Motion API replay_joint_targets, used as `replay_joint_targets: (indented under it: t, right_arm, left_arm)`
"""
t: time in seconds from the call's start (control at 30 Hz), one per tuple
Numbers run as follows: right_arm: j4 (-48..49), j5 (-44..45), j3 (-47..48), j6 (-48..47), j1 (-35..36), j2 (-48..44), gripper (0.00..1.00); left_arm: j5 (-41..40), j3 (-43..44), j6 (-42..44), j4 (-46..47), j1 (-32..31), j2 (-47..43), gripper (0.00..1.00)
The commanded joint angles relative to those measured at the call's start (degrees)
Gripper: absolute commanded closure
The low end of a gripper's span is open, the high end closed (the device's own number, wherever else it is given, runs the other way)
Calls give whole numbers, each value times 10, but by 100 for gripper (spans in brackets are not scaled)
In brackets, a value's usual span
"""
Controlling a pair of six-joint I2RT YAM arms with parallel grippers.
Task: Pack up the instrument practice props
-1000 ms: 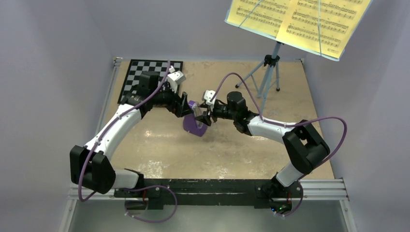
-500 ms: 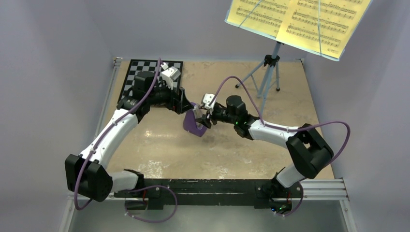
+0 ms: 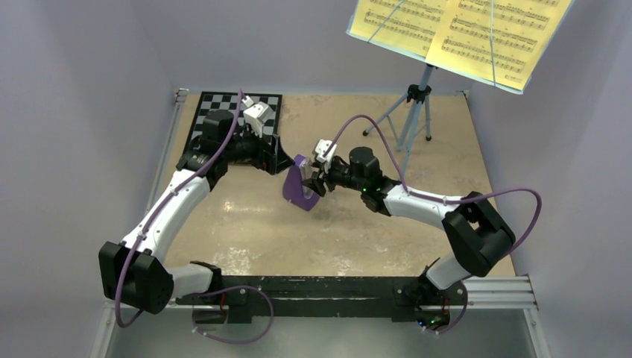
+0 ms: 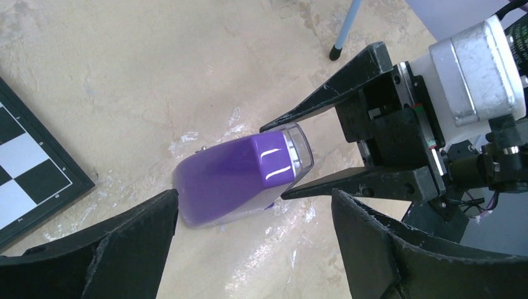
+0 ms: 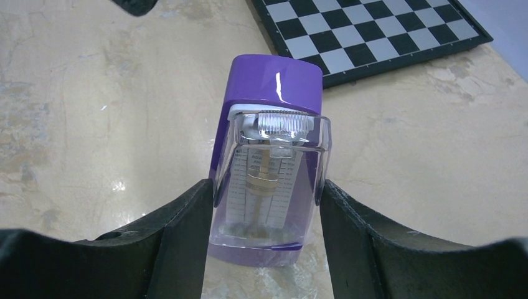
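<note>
The right wrist view alone shows the purple metronome's (image 5: 271,162) clear front and pendulum scale, with the right pincer (image 5: 268,196) clamped on both its sides. The left wrist view shows the left pincer (image 4: 252,199) spread wide, not touching it. The overhead view shows it standing mid-tabletop (image 3: 335,231), the checkerboard (image 3: 205,112) behind, and yellow sheet music (image 3: 454,33) on the blue music stand (image 3: 417,104) far right.
</note>
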Motion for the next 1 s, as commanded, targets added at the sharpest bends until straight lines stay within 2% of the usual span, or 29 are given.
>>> replay_joint_targets:
  t: [0.0, 0.1, 0.33, 0.7, 0.97]
  right_arm:
    - [-8, 23, 16, 56, 4, -13, 100]
    - [-31, 21, 42, 94, 2, -6, 100]
    - [-51, 46, 47, 64, 24, 17, 100]
    - [0, 105, 34, 25, 43, 44, 100]
    - [60, 93, 33, 12, 48, 68, 100]
  left_arm:
    - [4, -10, 2, 17, 8, -12, 3]
    - [9, -13, 0, 20, 9, -12, 3]
    - [11, -20, 4, 23, 15, -14, 3]
    - [15, -42, 10, 32, 24, -24, 4]
    - [25, -53, 18, 29, 39, -32, 4]
